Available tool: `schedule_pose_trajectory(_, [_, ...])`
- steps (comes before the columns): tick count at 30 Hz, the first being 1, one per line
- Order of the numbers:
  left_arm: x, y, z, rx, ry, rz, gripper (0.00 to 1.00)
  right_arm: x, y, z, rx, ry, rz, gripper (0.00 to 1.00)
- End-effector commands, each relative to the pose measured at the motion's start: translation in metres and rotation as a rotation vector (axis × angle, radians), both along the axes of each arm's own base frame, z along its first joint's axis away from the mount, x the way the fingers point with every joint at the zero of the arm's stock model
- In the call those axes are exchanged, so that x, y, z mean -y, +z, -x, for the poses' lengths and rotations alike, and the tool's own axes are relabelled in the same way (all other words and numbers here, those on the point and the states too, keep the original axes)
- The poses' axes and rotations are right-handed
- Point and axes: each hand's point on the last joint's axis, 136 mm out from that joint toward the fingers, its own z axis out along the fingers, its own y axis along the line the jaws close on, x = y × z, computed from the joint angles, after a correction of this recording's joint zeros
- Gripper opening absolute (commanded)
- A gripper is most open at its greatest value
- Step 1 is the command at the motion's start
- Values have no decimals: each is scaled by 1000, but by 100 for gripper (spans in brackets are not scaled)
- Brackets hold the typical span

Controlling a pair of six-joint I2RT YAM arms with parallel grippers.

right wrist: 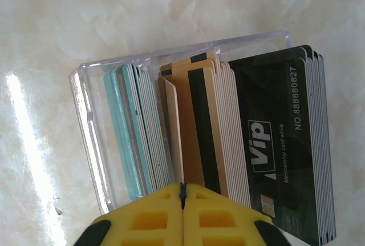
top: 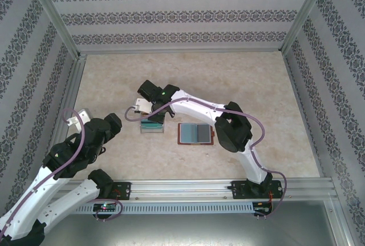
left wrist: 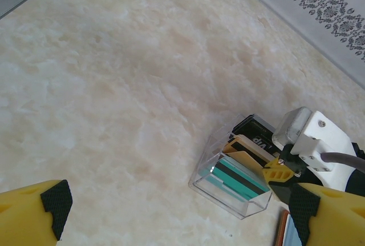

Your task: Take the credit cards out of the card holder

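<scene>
The card holder (top: 195, 133) lies spread open on the table, brown rim showing, with blue-grey credit cards (top: 188, 133) in its left half; its edge (left wrist: 282, 230) also peeks in at the bottom of the left wrist view. My right gripper (right wrist: 182, 189) hangs over a clear tray (right wrist: 85, 126), its jaws shut, with the top edge of a leaning tan card (right wrist: 173, 137) running into their seam. From the left, that tan card (left wrist: 246, 159) meets the yellow fingertip (left wrist: 276, 172). My left gripper (left wrist: 174, 196) stands open over bare table, left of the tray.
The clear tray (top: 152, 126) holds several upright teal, tan and black cards (right wrist: 274, 143) and sits just left of the card holder. The left arm (top: 97, 133) rests near the table's left edge. Metal frame rails and patterned walls bound the table.
</scene>
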Motion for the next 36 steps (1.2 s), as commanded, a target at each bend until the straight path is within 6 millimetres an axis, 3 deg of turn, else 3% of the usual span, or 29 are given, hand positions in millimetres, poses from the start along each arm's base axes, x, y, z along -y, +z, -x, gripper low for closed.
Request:
schedule_pose_trajectory(1, [-8,-6,6,-24,26,-18,100,-3,-3,-3,14,-24,14,20])
schedule_pose_trajectory(6, [-7,-7,4,-22,23,-15,100,0,-3,-8,36,-44,19,25])
schedule_pose_trajectory(14, [-4,-9,4,-25,16,-7,100,2,-1,-17,57,-88,11,26])
schedule_pose_trajectory(17, [-1,-9,1,-24,0,-6,100,4,11,-22,50,-135,-31,28])
schedule_pose_trajectory(21, [14,-10,-8,-36,-55,3,100,16,43,-29,31,-241,-155,30])
schedule_pose_trajectory(27, [57,-14,-34,-60,-200,40,99,65,81,-33,-57,-494,-360,33])
schedule_pose_trajectory(31, [97,-20,-54,-91,-327,98,95,110,79,-25,-120,-660,-436,35])
schedule_pose_trajectory(36, [153,-41,-78,-186,-477,184,84,161,57,-1,-166,-826,-462,35])
